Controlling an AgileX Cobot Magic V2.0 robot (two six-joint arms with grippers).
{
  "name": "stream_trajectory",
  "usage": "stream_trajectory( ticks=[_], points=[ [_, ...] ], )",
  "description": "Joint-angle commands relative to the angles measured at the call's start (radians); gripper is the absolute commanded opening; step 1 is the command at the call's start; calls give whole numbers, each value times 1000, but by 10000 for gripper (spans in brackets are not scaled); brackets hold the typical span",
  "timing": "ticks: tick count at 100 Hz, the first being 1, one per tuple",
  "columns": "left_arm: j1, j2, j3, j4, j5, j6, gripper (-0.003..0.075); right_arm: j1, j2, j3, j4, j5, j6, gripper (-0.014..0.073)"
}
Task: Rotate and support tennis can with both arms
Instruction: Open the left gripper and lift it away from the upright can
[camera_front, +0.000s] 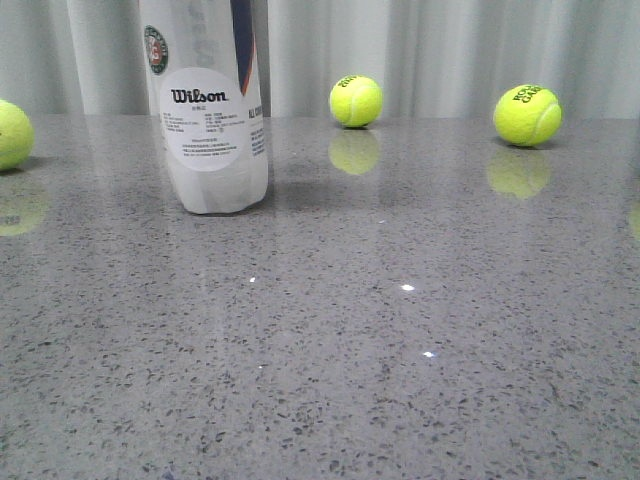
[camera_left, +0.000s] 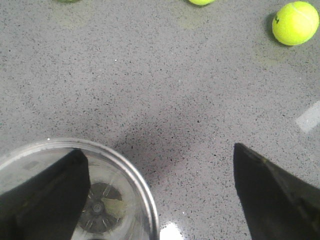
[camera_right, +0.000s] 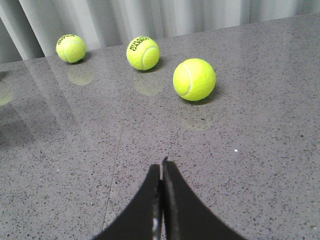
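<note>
Jaws of the left gripper are standing wide apart, hanging above the tennis can, one finger lying over its metal rim and open mouth. The right gripper is showing its jaws pressed together, holding nothing, over bare table with tennis balls beyond. In the front view the can is standing upright at the upper left of the frame. It is looking empty, so probably light, tippy and slick-walled; thin plastic would likely flex, so gripping near the stiff rim seems safest.
</note>
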Motion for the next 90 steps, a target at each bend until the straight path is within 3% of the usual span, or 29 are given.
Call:
stream_trajectory(
  ticks=[1,23,33,40,59,90],
  points=[
    [-8,-55,-48,-20,-66,3,564,-5,12,-27,-12,-74,-5,-66],
    [-8,-133,-61,-15,-93,3,558,-5,12,-27,-12,-74,-5,-66],
    [-8,-181,-53,26,-134,-1,484,-5,12,-27,-12,-74,-5,-66],
    [-8,-223,-24,68,-171,-18,372,-5,12,-27,-12,-74,-5,-66],
    [-4,-392,168,140,-301,-68,-22,-5,12,-27,-12,-74,-5,-66],
    [41,-702,593,140,-564,-85,-21,-5,12,-27,-12,-74,-5,-66]
  ],
)
